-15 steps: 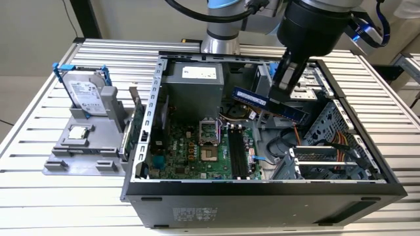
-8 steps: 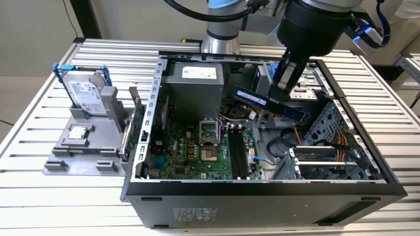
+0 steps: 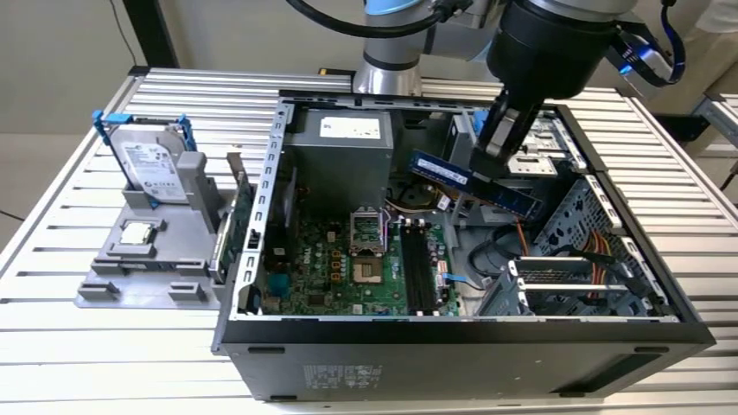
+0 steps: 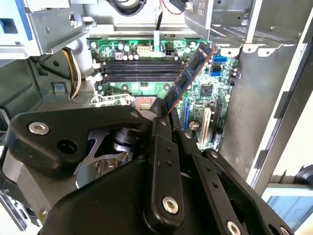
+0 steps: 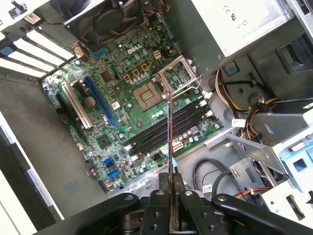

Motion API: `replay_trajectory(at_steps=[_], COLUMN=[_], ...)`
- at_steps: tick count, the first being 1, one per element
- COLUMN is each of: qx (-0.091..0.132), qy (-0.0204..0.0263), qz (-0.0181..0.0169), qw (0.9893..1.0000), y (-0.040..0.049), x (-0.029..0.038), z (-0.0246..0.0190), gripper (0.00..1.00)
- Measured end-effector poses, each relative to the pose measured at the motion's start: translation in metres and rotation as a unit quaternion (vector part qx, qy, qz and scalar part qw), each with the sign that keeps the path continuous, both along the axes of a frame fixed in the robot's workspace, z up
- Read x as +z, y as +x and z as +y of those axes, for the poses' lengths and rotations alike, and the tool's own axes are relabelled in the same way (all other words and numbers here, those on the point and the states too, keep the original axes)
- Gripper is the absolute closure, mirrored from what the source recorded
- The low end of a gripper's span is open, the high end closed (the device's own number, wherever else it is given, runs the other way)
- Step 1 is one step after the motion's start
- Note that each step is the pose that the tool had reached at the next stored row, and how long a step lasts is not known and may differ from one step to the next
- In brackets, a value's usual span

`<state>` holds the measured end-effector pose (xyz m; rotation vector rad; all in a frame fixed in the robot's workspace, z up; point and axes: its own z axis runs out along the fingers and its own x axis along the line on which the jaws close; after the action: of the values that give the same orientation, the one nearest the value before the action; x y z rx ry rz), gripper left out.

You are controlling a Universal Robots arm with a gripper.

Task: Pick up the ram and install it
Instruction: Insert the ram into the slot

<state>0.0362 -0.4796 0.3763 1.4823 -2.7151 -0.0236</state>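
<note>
My gripper (image 3: 493, 160) is shut on the ram (image 3: 475, 181), a long blue stick with dark chips, and holds it tilted in the air over the open computer case (image 3: 461, 333). In the exterior view the ram hangs mostly to the right of the motherboard (image 3: 346, 268), higher than the black memory slots (image 3: 413, 264) and apart from them. In the second wrist view the ram (image 4: 188, 78) sticks out from the black fingers (image 4: 161, 122) toward the slots (image 4: 137, 68). The first wrist view shows the ram (image 5: 169, 142) edge-on, crossing over the slots (image 5: 188, 120).
A silver hard drive in a blue bracket (image 3: 150, 164) and a small square CPU chip (image 3: 138, 232) sit on a grey stand (image 3: 144, 290) at the exterior view's left. Inside the case are the power supply (image 3: 346, 143), a metal drive cage (image 3: 576, 259) and loose cables (image 3: 576, 259).
</note>
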Motion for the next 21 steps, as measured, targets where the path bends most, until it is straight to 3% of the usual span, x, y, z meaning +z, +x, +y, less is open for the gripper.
replay_trajectory(at_steps=[13, 21], qx=[-0.025, -0.054], qy=[-0.0001, 0.0000], qz=[0.0000, 0.0000], qw=[0.9997, 0.9986], y=[0.0000, 0.0000], x=[0.0001, 0.0000], z=[0.0000, 0.0000], gripper=[1.00, 1.00])
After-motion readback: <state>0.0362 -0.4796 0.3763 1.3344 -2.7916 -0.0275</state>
